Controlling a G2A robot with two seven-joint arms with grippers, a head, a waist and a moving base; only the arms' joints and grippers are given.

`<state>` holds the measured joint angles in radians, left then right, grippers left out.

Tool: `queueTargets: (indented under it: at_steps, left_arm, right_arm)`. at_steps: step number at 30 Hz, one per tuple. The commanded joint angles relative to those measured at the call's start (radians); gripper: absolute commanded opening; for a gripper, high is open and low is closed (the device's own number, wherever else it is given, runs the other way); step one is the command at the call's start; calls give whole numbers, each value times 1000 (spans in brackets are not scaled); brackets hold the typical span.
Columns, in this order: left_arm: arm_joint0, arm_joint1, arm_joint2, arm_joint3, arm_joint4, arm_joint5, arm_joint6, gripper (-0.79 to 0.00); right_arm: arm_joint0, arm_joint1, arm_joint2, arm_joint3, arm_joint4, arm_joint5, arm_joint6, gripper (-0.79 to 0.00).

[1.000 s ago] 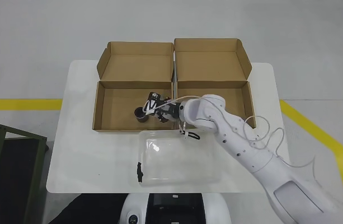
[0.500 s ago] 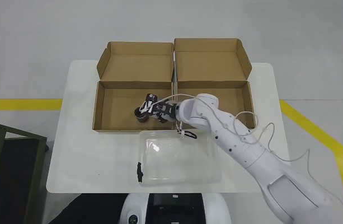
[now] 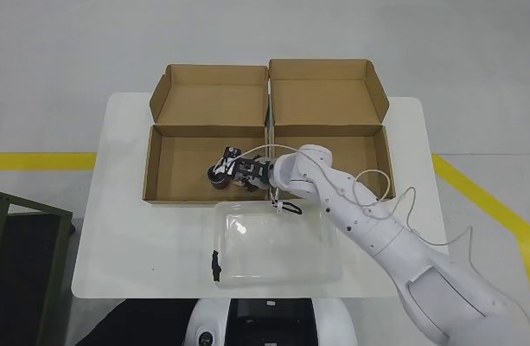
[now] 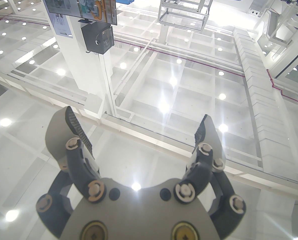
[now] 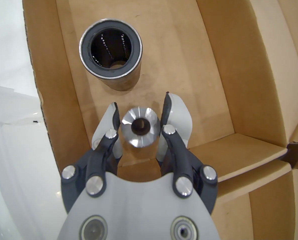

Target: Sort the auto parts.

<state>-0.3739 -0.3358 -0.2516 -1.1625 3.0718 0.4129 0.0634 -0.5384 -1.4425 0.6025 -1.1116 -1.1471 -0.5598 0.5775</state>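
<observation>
Just beyond our right pincer (image 5: 141, 102), opening around a steel collet (image 5: 140, 127), stands a linear bearing (image 5: 111, 53); drifting forward could topple it.

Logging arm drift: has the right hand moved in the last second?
Yes, slightly. The right hand, releasing the metal part, has shifted farther into the left box, away from the right box.

Boxes (image 3: 182, 169) plain brown cardboard — table (image 3: 135, 242) white. Collet (image 5: 141, 131) shiny silver, dark bore. Bushing (image 5: 111, 51) dark grey, black inside, silver rim. Floor stripe (image 3: 40, 161) yellow.
</observation>
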Motion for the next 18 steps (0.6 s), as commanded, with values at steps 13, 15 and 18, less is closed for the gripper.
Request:
queueTargets:
  at_steps: [13, 15, 18]
  left_arm:
    - [0, 0, 0, 0, 0, 0, 0, 0]
    - [0, 0, 0, 0, 0, 0, 0, 0]
    - [0, 0, 0, 0, 0, 0, 0, 0]
  right_arm:
    - [-75, 42, 135, -239, -11, -18, -15, 0]
    - [-104, 54, 173, -302, -8, -22, -12, 0]
    - [-158, 74, 231, -400, -7, -25, -15, 0]
